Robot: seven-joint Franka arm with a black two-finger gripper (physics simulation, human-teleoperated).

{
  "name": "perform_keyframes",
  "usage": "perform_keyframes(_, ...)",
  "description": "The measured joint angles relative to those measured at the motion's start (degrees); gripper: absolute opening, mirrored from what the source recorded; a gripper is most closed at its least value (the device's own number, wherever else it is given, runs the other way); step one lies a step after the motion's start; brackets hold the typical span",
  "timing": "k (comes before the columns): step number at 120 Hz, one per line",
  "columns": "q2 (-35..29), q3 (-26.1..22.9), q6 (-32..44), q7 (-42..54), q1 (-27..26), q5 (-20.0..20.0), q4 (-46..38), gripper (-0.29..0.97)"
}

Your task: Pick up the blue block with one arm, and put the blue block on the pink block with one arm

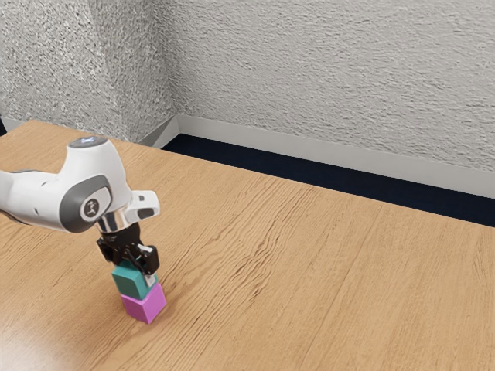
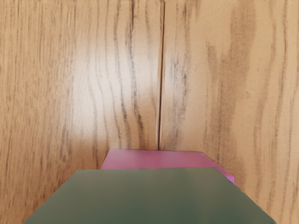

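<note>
The gripper (image 1: pixel 134 265) points straight down at the end of the arm (image 1: pixel 69 197). Its two black fingers are pinched on opposite upper sides of the blue block (image 1: pixel 133 284), which renders nearer to teal than blue.

**Exterior view.** The blue block is directly below the gripper, between the fingers. Its underside appears to rest on the pink block (image 1: pixel 145 304), with no gap visible between the two. The pink block stands on the wooden table (image 1: pixel 309 255), one level further below the gripper. The lower block sits slightly off from the upper one, so the stack is not perfectly flush.

**Wrist view.** The blue block (image 2: pixel 149 198) lies just under the hand. The pink block (image 2: pixel 159 159) shows as a narrow band beyond the blue block's far edge, with one corner also protruding at the side. Bare table (image 2: pixel 93 84) lies beyond the stack.

**Step in hand: release (judgement).** Placement looks essentially complete.
- Open the fingers evenly and only far enough to clear the block; an uneven release would drag the upper block sideways.
- Apply no further downward force, since the offset leaves less support on one side.
- Withdraw straight up, with no lateral motion, until the fingertips are above the top face.
- Confirm that the upper block stays seated.
</note>
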Motion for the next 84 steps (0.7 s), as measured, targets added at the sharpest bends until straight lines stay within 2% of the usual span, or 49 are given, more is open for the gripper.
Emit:
perform_keyframes(19,-0.5,-0.2,0.0,0.3,-0.1,-0.3,0.1,0.54)
perform_keyframes(29,-3.0,-0.7,-0.4,0.4,0.0,-0.3,1.0,0.59)
perform_keyframes(37,-4.5,-1.5,-2.7,0.5,0.0,-0.1,6.1,0.61)
perform_keyframes(57,-5.0,-2.0,-13.3,1.8,1.2,3.2,23.5,0.65)
perform_keyframes(84,-5.2,-2.0,-21.8,5.6,1.2,5.1,27.5,0.67)
